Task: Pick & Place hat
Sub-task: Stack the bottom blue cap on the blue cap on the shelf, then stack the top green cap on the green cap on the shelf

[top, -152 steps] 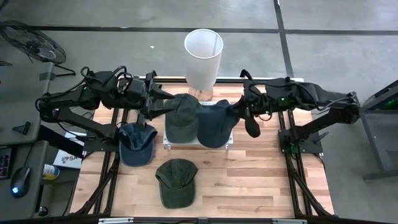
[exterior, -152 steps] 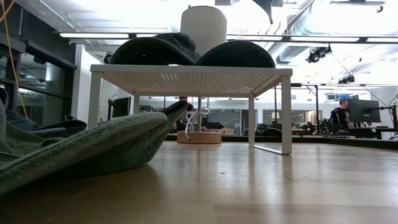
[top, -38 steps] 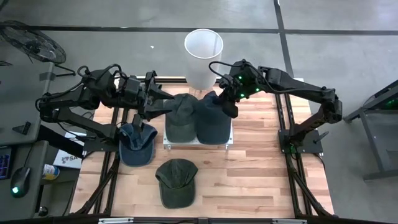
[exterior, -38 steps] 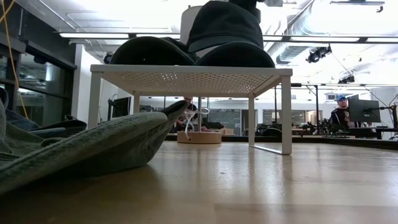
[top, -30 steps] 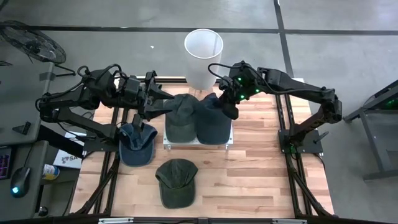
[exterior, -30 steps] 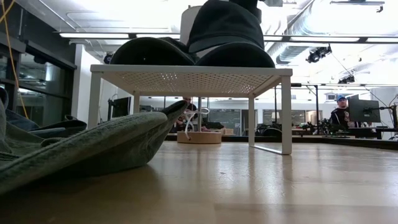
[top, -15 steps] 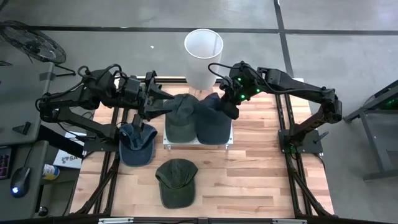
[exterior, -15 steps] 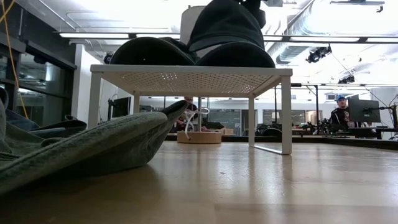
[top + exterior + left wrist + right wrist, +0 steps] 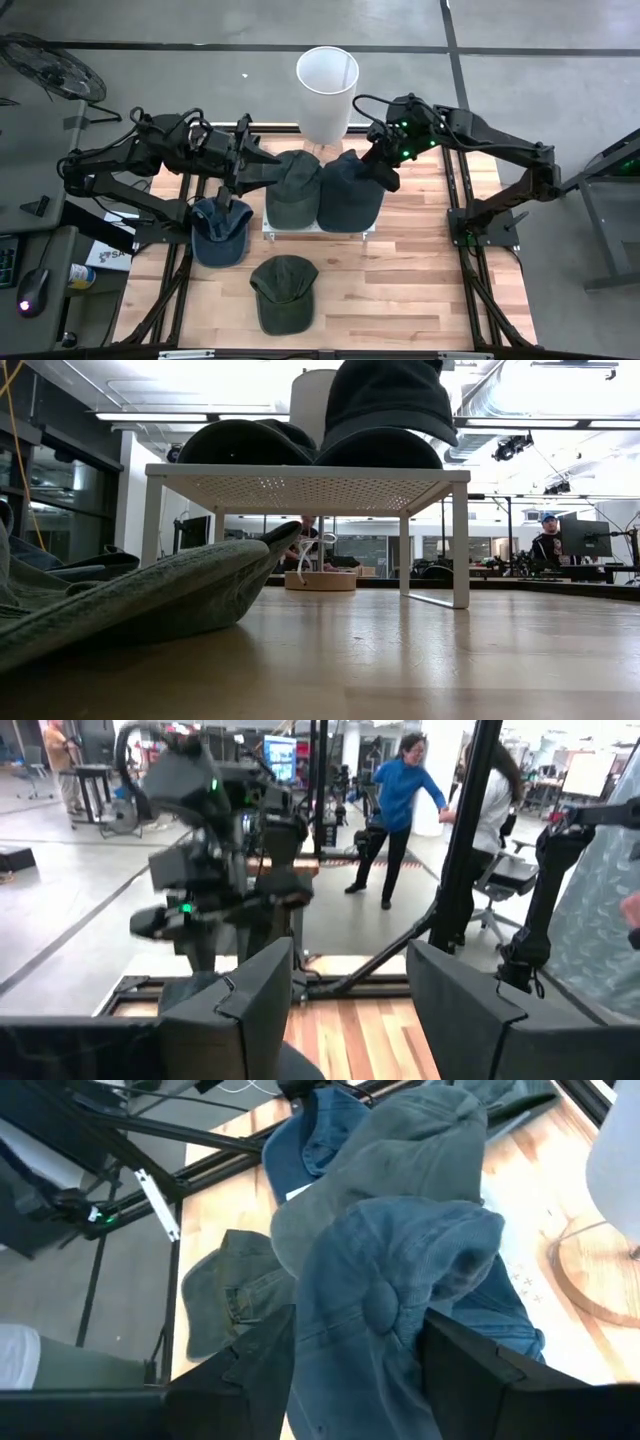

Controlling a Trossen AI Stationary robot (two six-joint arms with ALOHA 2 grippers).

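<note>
While unlabelled, navy hat rests on another hat, let go by right gripper.

- A tall white cylinder stands on a round wooden base at the table's far edge
- A white perforated metal stand sits on the wooden table
- A person in a blue top stands in the room beyond
- A floor fan stands off the table's left side

Right gripper is part open at a hat near the table's far edge; left gripper is part open by the far-left edge.
</note>
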